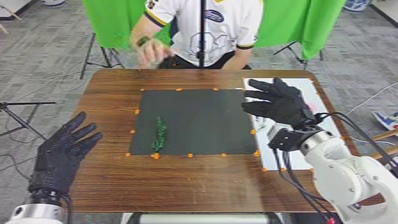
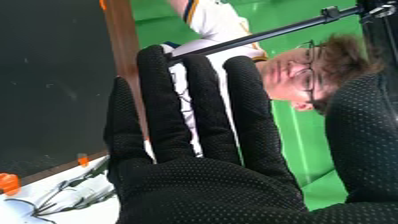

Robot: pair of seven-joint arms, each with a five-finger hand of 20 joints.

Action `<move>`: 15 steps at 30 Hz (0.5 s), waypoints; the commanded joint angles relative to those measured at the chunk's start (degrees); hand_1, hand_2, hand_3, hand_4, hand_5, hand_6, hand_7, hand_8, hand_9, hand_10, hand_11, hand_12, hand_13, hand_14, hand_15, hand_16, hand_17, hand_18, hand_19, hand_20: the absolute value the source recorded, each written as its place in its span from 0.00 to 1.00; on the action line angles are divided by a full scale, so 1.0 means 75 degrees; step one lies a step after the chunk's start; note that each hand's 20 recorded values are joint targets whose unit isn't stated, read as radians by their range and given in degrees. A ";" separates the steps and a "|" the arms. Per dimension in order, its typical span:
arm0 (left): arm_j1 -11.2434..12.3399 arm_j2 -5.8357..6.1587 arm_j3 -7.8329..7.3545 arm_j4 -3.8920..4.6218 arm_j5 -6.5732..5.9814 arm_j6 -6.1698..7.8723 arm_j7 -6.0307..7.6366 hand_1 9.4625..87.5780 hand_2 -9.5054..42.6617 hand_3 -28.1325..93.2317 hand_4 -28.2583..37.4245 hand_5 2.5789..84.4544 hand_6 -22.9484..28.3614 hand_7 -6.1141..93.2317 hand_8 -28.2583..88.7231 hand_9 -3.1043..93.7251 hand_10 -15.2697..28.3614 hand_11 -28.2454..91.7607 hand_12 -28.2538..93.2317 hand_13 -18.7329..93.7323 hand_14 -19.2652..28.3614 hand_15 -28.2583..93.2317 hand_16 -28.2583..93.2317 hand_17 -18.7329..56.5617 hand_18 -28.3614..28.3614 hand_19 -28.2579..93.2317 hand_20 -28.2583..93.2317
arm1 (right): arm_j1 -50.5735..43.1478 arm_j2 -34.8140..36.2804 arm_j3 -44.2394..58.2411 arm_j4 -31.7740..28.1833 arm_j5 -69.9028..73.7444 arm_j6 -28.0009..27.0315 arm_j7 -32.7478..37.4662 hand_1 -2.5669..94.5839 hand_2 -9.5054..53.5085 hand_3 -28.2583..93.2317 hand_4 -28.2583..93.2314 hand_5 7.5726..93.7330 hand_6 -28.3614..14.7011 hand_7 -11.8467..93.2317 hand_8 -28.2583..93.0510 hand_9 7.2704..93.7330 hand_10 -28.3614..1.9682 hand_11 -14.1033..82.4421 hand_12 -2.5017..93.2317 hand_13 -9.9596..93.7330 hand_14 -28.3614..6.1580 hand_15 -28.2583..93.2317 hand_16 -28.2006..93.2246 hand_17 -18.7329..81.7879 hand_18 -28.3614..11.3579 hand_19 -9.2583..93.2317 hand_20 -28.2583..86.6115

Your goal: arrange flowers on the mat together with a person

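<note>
Left hand (image 1: 64, 155) hangs beside the table's near left part, its fingers apart and clamped on nothing; a careless sweep inward could nudge the green sprig (image 1: 160, 135). That sprig lies on the dark mat (image 1: 191, 107), toward its left edge, and looks light enough to slide or turn if a glove brushes it. Farther right, over the white sheet (image 1: 311, 90) and just past the mat's edge, the right hand (image 1: 282, 102) holds nothing, its fingers straight and its thumb well away from them. It covers part of the sheet from above, so a reach could be misjudged. Pale flowers (image 2: 67, 197) lie there with thin, crossing stems; a loose grasp might catch two together, or let one slip.
</note>
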 commanded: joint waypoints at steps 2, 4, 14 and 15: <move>0.0117 -0.0037 0.0025 0.0008 -0.0034 0.0024 -0.0014 0.16 0.35 0.85 0.04 0.37 0.57 0.17 0.17 0.34 0.71 0.41 0.32 0.34 0.86 0.62 0.18 0.12 0.80 0.54 0.35 | -0.0116 0.0098 0.0124 -0.0261 -0.0585 0.0314 0.0111 0.23 0.29 0.82 0.02 0.50 0.65 0.24 0.13 0.48 0.41 0.26 0.16 0.48 0.21 0.52 0.33 0.23 0.08 0.59 0.34; 0.0094 -0.0074 0.0024 0.0008 0.0024 0.0030 -0.0068 0.16 0.35 0.85 0.04 0.37 0.57 0.17 0.17 0.34 0.71 0.41 0.32 0.34 0.86 0.62 0.18 0.12 0.80 0.54 0.35 | -0.0248 0.0120 0.0250 -0.0401 -0.0947 0.0435 0.0273 0.23 0.29 0.82 0.02 0.50 0.65 0.24 0.13 0.48 0.41 0.26 0.16 0.48 0.21 0.52 0.33 0.24 0.06 0.60 0.34; 0.0226 -0.0096 -0.0059 -0.0040 0.0026 0.0021 0.0041 0.16 0.35 0.85 0.04 0.37 0.57 0.17 0.17 0.34 0.71 0.41 0.32 0.34 0.86 0.62 0.18 0.12 0.80 0.54 0.35 | -0.0695 -0.0016 0.0933 -0.1254 -0.4083 0.0536 0.2636 0.29 0.23 0.81 0.04 0.53 0.59 0.24 0.13 0.58 0.31 0.32 0.17 0.60 0.21 0.60 0.32 0.39 0.00 0.74 0.33; 0.0238 -0.0104 -0.0065 -0.0044 0.0037 0.0024 0.0045 0.16 0.35 0.85 0.04 0.37 0.57 0.17 0.17 0.34 0.71 0.41 0.32 0.34 0.86 0.62 0.18 0.12 0.80 0.54 0.35 | -0.0138 0.0109 0.0398 -0.1264 -0.4576 0.0916 0.3241 0.30 0.22 0.80 0.05 0.53 0.58 0.24 0.14 0.59 0.30 0.33 0.17 0.61 0.21 0.61 0.31 0.41 0.00 0.77 0.31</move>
